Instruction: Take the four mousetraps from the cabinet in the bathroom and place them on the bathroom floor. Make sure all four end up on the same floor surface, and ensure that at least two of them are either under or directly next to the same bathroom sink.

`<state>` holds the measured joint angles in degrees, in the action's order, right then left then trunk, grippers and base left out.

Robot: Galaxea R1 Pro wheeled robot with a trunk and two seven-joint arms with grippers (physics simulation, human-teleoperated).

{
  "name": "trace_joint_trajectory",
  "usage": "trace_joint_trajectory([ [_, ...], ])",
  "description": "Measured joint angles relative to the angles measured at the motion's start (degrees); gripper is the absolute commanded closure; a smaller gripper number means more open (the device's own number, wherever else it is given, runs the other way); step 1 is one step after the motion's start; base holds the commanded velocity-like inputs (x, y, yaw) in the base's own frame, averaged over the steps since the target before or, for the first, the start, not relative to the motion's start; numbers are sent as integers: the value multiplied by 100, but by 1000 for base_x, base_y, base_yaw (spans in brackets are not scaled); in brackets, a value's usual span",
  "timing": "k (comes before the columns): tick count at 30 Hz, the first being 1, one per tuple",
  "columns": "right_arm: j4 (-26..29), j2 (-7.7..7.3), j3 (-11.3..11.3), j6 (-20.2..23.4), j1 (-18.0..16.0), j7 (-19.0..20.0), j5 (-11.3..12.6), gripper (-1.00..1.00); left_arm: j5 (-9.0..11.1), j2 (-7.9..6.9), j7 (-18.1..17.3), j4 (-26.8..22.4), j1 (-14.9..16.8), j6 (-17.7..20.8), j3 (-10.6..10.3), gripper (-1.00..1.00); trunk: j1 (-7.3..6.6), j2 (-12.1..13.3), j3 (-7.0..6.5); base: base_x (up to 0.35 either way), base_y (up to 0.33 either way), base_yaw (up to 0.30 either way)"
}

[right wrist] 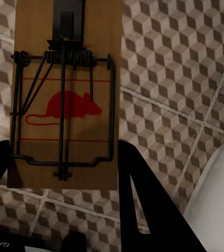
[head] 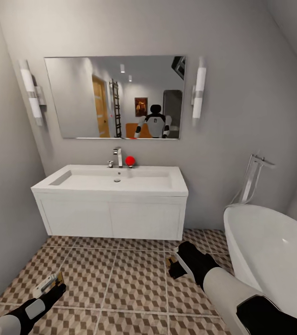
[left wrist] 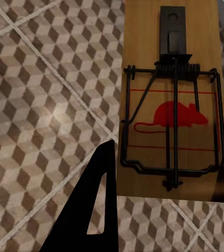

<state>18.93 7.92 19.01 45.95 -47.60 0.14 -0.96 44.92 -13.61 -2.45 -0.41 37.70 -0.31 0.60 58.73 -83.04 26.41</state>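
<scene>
Wooden mousetraps, one clamped in each end effector above the tiles.
Left end effector (head: 50, 284) grips a mousetrap (left wrist: 170, 100); right end effector (head: 176, 265) grips another mousetrap (right wrist: 64, 94) over the bathroom floor (head: 111, 274), before the white bathroom sink (head: 116, 179).

Bathtub (head: 269, 251) is cut off by the head view's right edge. Mousetrap (left wrist: 170, 105) top edge is cropped in left wrist view; other mousetrap (right wrist: 64, 94) likewise in right wrist view.
</scene>
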Motion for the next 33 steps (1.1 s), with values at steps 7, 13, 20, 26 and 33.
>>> trace_joint_trajectory([
  [7,0,0,1,0,0,-5,0,100,7,0,0,0,0,-7,2,100,0,0,0,0,27,0],
  [13,0,0,1,0,0,-7,0,100,11,0,0,0,1,-8,2,100,0,0,0,0,4,0],
  [20,0,0,-4,0,0,4,7,100,-13,3,0,-1,0,-15,-2,100,0,0,0,0,0,1],
  [26,-2,1,-6,-7,-1,-17,7,100,-25,2,0,-2,0,-16,-3,100,0,0,10,0,0,118],
  [33,0,-60,-9,-7,0,-1,16,100,-31,8,0,-1,2,-16,-3,100,0,0,17,0,0,46],
])
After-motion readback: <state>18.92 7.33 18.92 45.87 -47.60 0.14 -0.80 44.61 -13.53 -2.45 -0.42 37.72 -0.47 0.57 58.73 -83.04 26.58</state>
